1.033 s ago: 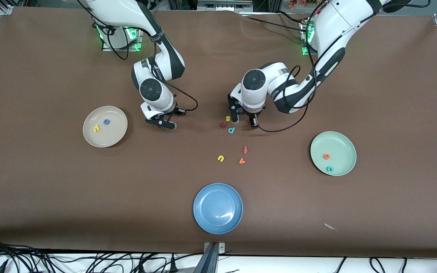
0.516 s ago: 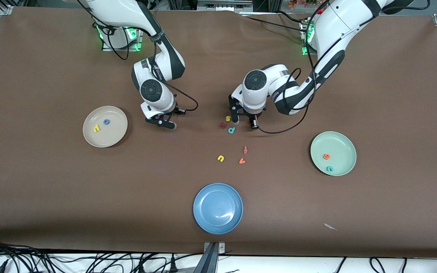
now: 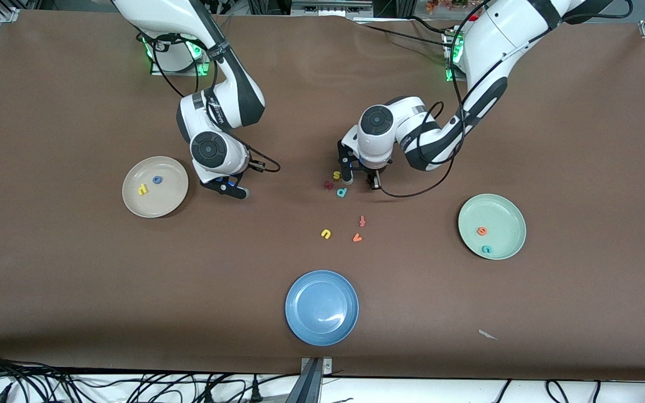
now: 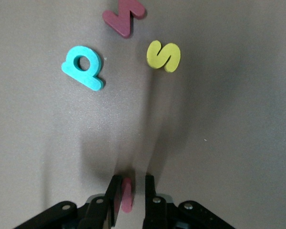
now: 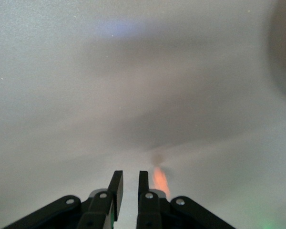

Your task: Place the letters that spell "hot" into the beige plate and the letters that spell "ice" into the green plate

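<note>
The beige plate [image 3: 157,210] holds a yellow h [image 3: 143,190] and a blue o [image 3: 157,179]. An orange e [image 3: 482,230] and a teal c [image 3: 486,249] lie in the green plate [image 3: 501,207]. My left gripper [image 3: 361,181] [image 4: 131,180] is low at mid-table, closing on the dark red i [image 4: 127,195], which is pressed to one finger. My right gripper [image 3: 232,190] [image 5: 130,175] hangs just off the beige plate's rim, fingers almost together with nothing in the slit. An orange smear [image 5: 159,180] shows outside one finger; I cannot tell if it is the t.
A yellow s [image 3: 336,175], a dark red zigzag letter [image 3: 328,184] and a teal d [image 3: 342,192] lie beside the left gripper. Nearer the camera are a red-orange letter [image 3: 362,221], a yellow u [image 3: 326,234], an orange v [image 3: 357,238] and the blue plate [image 3: 322,336].
The right arm has swung its gripper a little toward the beige plate. The left gripper has stayed over the same spot. No letter on the table has moved.
</note>
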Tool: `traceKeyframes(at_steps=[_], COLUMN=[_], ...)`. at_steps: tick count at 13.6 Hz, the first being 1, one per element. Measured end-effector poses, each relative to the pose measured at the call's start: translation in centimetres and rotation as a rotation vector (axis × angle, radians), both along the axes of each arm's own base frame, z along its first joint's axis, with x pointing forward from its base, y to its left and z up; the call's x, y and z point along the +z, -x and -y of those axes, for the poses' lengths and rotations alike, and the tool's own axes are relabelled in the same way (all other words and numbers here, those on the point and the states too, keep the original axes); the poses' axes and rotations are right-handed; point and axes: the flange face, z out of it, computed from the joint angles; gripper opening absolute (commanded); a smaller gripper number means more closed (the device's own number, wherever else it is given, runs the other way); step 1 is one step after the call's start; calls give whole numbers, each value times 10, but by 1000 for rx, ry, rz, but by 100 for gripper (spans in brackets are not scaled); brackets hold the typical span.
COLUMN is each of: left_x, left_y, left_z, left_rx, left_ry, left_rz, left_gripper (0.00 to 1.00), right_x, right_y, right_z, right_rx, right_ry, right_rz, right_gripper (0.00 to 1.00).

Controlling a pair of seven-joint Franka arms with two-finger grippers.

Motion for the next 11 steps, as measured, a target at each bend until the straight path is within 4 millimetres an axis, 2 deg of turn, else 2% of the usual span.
traceKeyframes(at_steps=[1,2,5,8,9,10,11], left_x=[0,0,6,40,57,74,91], left_y=[0,0,-4,-17,-22,-28,-36], left_z=[0,0,1,-5,-10,-19,-32], left_rx=[0,0,5,58,103,149,195], left_ry=[1,2,7,-32,-42,-55,-75], left_rz=[1,1,13,40,32,23,21], left_gripper=[3,0,0,0,0,0,0], right_x=[1,4,19,24,24,24,23], right_y=[-4,-11,-32,-37,-37,-36,-34], right_z=[8,23,75,94,97,96,94], right_rx=[16,36,85,118,121,124,131], right_ry=[-2,-4,-19,-34,-34,-34,-35], right_rz=[-3,-14,-43,-53,-61,-67,-76], right_gripper=[20,20,20,22,28,41,60])
